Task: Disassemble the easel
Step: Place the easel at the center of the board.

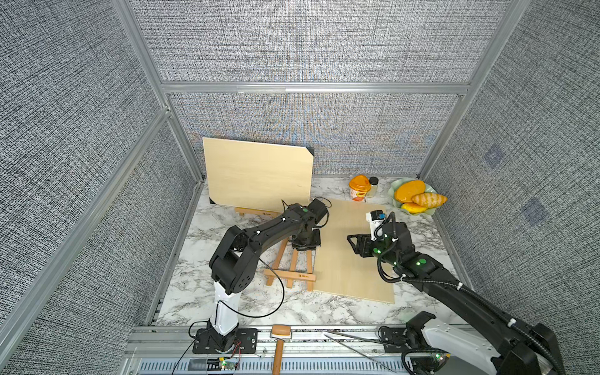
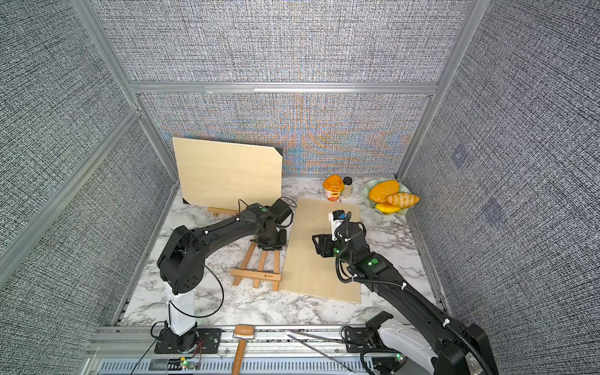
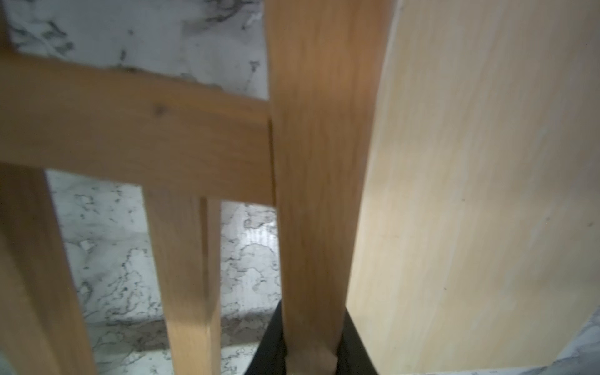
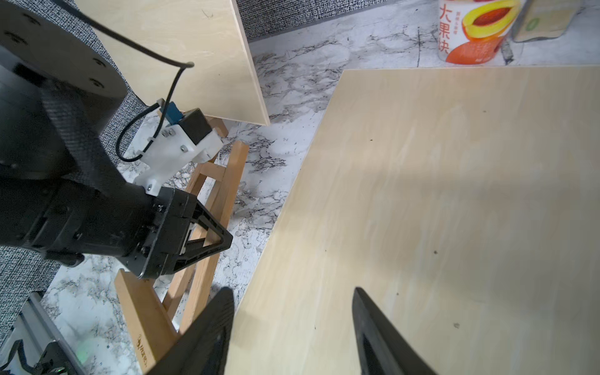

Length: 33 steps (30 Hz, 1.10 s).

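Left tool [image 3: 311, 347] clamps shut on a leg of the easel [image 1: 290, 276] at the tabletop [image 1: 250, 305] centre, its 3 o'clock edge just beside the flat board [image 1: 350, 274], bare surface at 6 o'clock; right tool [image 4: 292, 328] hangs part-open, empty, over that board.

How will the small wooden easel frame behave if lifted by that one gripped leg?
Probably stiff: the small wooden easel frame is solid slats with crossbars. Likely light, being thin. Gripped partway along one leg by the left gripper, it may swing or droop.
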Each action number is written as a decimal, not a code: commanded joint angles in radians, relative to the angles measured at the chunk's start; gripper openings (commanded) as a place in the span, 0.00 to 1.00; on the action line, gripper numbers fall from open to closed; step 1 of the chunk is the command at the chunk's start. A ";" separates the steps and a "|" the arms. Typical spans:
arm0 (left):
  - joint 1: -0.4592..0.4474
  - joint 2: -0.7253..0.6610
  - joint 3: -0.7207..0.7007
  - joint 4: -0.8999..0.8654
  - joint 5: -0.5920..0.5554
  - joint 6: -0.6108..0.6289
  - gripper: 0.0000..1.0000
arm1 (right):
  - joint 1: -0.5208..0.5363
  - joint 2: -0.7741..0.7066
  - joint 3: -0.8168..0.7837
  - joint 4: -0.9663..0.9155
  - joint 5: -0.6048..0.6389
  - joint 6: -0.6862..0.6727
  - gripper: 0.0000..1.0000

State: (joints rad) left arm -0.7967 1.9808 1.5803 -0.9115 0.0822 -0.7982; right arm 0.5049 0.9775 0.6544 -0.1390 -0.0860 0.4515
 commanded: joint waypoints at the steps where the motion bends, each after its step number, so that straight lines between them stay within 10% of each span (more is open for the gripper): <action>1: -0.035 0.029 0.070 -0.040 -0.001 -0.081 0.00 | -0.023 -0.034 0.010 -0.080 0.043 0.001 0.61; 8: -0.145 0.151 0.265 0.103 0.099 -0.261 0.00 | -0.223 -0.100 0.094 -0.330 0.098 -0.022 0.63; 12: -0.154 0.233 0.410 0.057 0.073 -0.289 0.00 | -0.308 -0.126 0.093 -0.345 -0.116 -0.041 0.63; 18: -0.141 0.203 0.455 0.022 0.016 -0.289 0.00 | -0.225 -0.165 -0.049 -0.178 -0.335 0.101 0.65; 33: -0.139 0.114 0.374 0.109 0.134 -0.205 0.00 | -0.129 0.021 -0.090 0.075 -0.351 0.149 0.61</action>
State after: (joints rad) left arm -0.9352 2.1105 1.9533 -0.8375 0.1905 -1.0245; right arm 0.3725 0.9707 0.5564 -0.1352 -0.3771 0.5808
